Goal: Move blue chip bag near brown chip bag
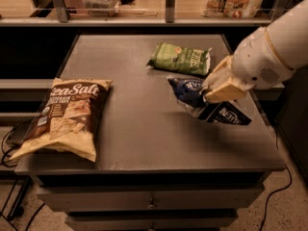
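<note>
**Open lane through the middle, bags at both sides**

The table (144, 134) top is free across its middle from near edge to far edge. This wide lane runs between the brown chip bag (67, 117) at the near left and the gripper (214, 88) at the right, which pinches the blue chip bag (187, 91). The green bag (180, 59) lies just beyond the blue one and narrows the far right. The white arm (269, 52) fills the space over the right edge. A ledge (144, 21) closes off the far side.
</note>
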